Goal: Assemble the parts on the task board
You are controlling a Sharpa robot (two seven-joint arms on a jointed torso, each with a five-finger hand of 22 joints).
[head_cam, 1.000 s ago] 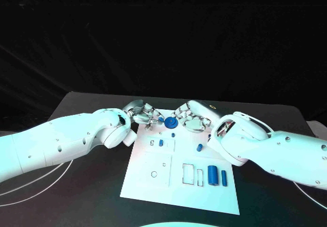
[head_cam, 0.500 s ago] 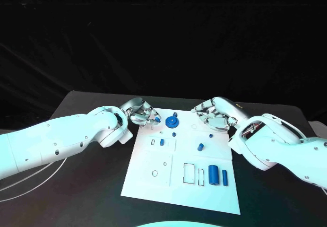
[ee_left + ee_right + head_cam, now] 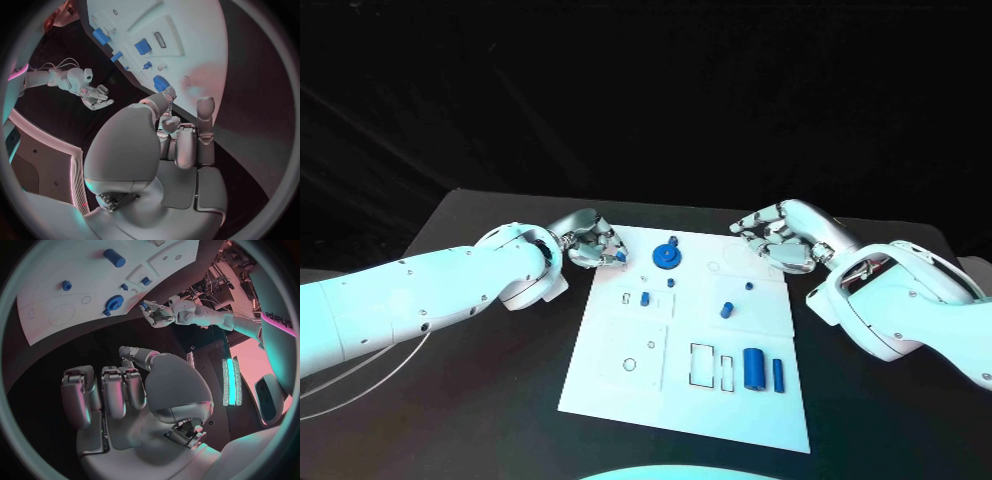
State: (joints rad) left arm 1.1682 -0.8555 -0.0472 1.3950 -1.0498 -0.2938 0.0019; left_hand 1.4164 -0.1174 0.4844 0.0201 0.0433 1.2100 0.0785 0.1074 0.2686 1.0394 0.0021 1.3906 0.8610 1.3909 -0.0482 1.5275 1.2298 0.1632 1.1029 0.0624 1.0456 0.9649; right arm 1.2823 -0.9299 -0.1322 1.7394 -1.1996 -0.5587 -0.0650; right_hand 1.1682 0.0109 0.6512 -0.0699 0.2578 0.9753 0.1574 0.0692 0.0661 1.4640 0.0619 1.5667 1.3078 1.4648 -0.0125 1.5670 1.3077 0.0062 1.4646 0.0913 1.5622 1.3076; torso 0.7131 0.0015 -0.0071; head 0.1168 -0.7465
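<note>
Your left hand pinches a small blue part in its fingers at the task board's far left corner. Your right hand hovers off the far right corner, fingers curled, holding nothing. A blue gear sits between them.

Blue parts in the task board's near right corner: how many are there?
2: a thick cylinder and a thin bar, side by side just right of the outlined slots. Nothing covers that corner, so none seem hidden.

left robot hand fingers hiding small blue part, grasp unclear
</note>
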